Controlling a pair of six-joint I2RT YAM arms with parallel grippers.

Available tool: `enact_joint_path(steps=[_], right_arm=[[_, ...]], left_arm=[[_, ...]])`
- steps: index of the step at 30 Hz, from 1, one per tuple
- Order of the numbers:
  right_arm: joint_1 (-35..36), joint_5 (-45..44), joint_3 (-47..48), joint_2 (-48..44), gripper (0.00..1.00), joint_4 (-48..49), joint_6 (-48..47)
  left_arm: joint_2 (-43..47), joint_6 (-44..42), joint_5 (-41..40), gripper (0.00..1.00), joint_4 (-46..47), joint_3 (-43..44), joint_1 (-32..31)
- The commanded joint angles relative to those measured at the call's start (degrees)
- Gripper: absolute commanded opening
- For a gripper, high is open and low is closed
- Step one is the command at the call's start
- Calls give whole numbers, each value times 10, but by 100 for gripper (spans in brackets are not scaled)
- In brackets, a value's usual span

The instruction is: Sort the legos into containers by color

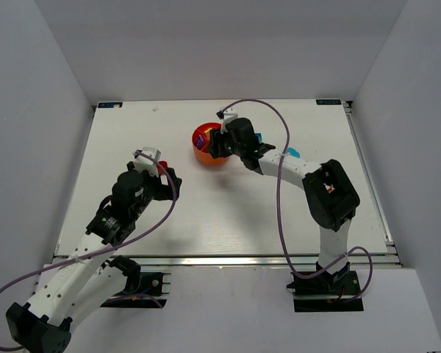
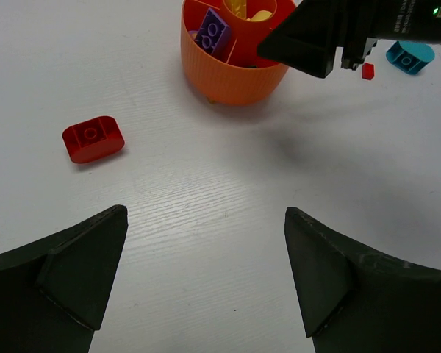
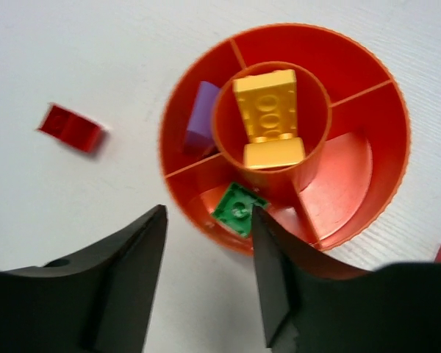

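Our right tool [image 3: 206, 272] hangs over the orange-red bowl [image 3: 367, 147], and its two fingers are spread apart with nothing pinched between them. Just under it a little green plate [image 3: 239, 208] lies tilted in the wedge nearest the tool. We think it is loose in there and not held. Two yellow bricks [image 3: 268, 118] sit in the round middle cup, and a purple brick [image 3: 200, 118] leans in a wedge beside it. Our left tool [image 2: 206, 272] hovers well above the tabletop [image 2: 206, 191], spread wide and holding nothing. A red brick [image 2: 93, 138] lies flat ahead of it and a bit to the side, apart from the bowl. Past the bowl, a cyan brick [image 2: 410, 56] and a tiny red piece [image 2: 367, 70] lie on the tabletop too. We think these bricks are light and hard, so they will not squash or break. But the plastic looks smooth and shiny, so a brick may slip or pop out if we squeeze it on a corner. The red brick has round ends, so we would take it across its two long flat sides, hollow side up. The bowl looks light too and may slide if we bump it. The tabletop is white, flat and smooth, so a nudged brick may skid. Plain white walls [image 1: 51, 73] stand around it, and there is room to move, but near the bowl our two arms could knock each other.
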State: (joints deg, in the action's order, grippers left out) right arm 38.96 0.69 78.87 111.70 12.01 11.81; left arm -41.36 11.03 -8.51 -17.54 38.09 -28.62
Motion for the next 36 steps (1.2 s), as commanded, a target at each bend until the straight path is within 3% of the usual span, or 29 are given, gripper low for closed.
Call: enact_joint_path(steps=[1, 4, 5, 6, 7, 8, 9, 11, 12, 14, 15, 16, 18, 19, 22, 27, 33, 36], right_arm=[[-3, 64, 29, -73, 53, -27, 16], [-11, 141, 22, -129, 41, -59, 2], [-21, 169, 16, -143, 39, -76, -13], [-22, 191, 11, -158, 34, -87, -28], [-27, 209, 3, -187, 16, -98, -71], [-38, 225, -15, -203, 10, -117, -94], [-46, 256, -30, -218, 3, -119, -112], [-68, 283, -68, -261, 0, -159, -160], [-82, 297, -77, -271, 0, -174, -166], [-110, 323, -84, -292, 0, -205, -183], [-127, 342, -87, -299, 0, -237, -186], [-148, 353, -89, -309, 13, -254, -191], [-168, 369, -96, -322, 28, -302, -223], [-195, 368, -96, -334, 51, -321, -240], [-243, 346, -86, -343, 74, -426, -307], [-317, 284, -93, -365, 72, -527, -340], [-383, 189, -132, -394, 63, -553, -316], [-425, 131, -157, -397, 66, -546, -326]], left_arm=[[15, 0, 26, 96, 14, -6, -1], [20, -2, 60, 86, 30, -9, -1], [21, -4, 72, 74, 36, -12, -1], [21, -4, 83, 67, 42, -13, -1], [18, -5, 120, 59, 50, -13, -1], [15, -6, 136, 42, 53, -13, -1], [7, -5, 149, 31, 57, -12, -1], [-3, -7, 184, 15, 62, -7, -1], [-11, -8, 196, 13, 64, -6, -1], [-17, -7, 219, 14, 66, -4, -1], [-21, -7, 227, 25, 68, -2, -1], [-23, -7, 233, 38, 68, 0, -1], [-25, -6, 252, 66, 67, 7, -1], [-27, -7, 256, 73, 64, 11, -1], [-28, -12, 263, 82, 40, 33, -1], [8, -18, 240, 84, 26, 9, -1], [30, -27, 218, 85, 1, 17, -7], [37, -31, 223, 85, -7, 21, -7]])
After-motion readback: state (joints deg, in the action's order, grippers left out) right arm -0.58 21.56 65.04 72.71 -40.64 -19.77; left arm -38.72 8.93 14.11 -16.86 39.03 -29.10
